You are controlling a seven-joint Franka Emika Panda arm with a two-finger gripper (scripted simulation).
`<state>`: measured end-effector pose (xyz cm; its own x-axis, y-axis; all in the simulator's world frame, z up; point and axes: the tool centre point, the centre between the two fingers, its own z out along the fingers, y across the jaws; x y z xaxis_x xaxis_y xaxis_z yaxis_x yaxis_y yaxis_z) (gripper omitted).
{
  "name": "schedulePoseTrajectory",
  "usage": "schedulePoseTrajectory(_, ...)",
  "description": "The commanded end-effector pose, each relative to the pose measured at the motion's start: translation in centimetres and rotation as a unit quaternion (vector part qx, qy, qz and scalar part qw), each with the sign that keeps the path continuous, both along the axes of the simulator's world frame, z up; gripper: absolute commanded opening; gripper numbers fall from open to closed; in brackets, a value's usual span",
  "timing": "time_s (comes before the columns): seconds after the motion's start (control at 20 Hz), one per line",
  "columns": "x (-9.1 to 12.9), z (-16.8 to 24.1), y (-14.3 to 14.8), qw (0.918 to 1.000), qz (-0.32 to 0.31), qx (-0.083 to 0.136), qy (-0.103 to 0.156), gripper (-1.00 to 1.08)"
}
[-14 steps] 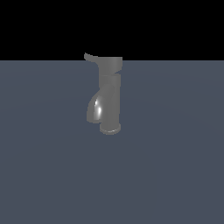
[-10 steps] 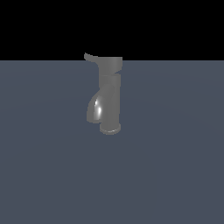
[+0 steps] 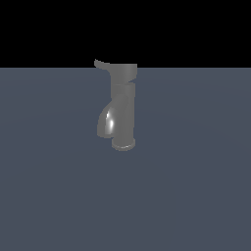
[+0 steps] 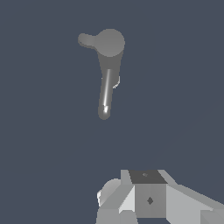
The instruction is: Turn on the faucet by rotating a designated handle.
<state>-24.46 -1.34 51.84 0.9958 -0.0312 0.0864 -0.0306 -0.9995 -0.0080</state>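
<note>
1. Upright on the flat grey floor stands the faucet, its spout curving down toward the exterior view's left.
2. Its handle juts from the top cap toward that same side.
3. Only part of the gripper shows, well apart from the faucet; I cannot tell whether it is clenched or released.

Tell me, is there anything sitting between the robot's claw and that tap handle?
No. In the wrist view only bare dark surface separates the gripper from the faucet and its handle. The exterior view shows the faucet standing alone.
</note>
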Motion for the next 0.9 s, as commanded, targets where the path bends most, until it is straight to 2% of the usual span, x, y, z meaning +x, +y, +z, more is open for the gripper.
schedulePoseTrajectory(0.0, 0.1, 0.0, 0.0, 1.0000, -0.001, 0.000, 0.000, -1.00)
schedulePoseTrajectory(0.45, 1.6, -0.2, 0.2, 0.9993, -0.034, 0.012, 0.003, -1.00)
schedulePoseTrajectory(0.85, 4.8, -0.9, 0.6, 0.9941, -0.103, 0.031, 0.011, -1.00)
